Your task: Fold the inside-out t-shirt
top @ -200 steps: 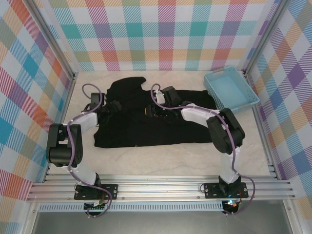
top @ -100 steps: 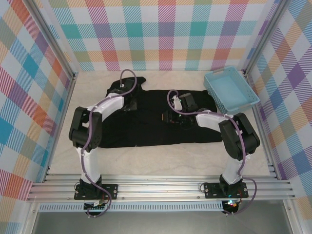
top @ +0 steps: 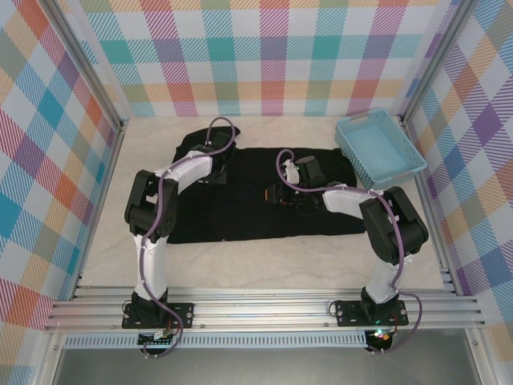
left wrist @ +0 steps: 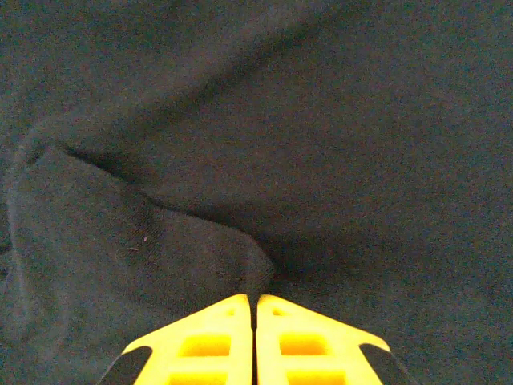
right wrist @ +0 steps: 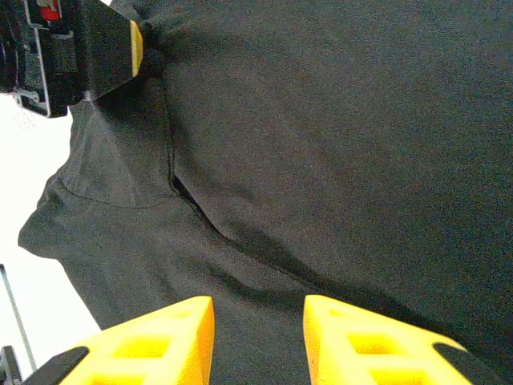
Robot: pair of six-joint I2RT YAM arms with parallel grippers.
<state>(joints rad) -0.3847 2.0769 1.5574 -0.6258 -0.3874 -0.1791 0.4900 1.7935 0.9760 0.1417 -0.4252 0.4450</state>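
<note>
**A:** Where was the black t-shirt (top: 240, 212) found?

**B:** It was spread out flat in the middle of the table (top: 240, 265). One sleeve (top: 192, 144) was seen poking out at the far left.

**A:** How were the grippers set?

**B:** The left gripper (left wrist: 255, 309) was pressed tight together at the far left of the shirt, near that sleeve. A little ridge of cloth (left wrist: 260, 269) was seen running right up to its tips, so a thin pinch of shirt was judged to be held. The right gripper (right wrist: 256, 321) was held apart, low over the cloth in the middle, with nothing pinched.

**A:** What could go wrong?

**B:** Very little cloth was caught, so it could be lost if the shirt were pulled fast. Only the top layer might be lifted, and then the fold would be made crooked. The shirt could also be bunched up, because the right arm was stretched low over it.

**A:** Was anything else close by?

**B:** A blue basket (top: 350, 152) was set just beside the far right corner of the shirt. It could be bumped if the cloth were swung that way.
</note>
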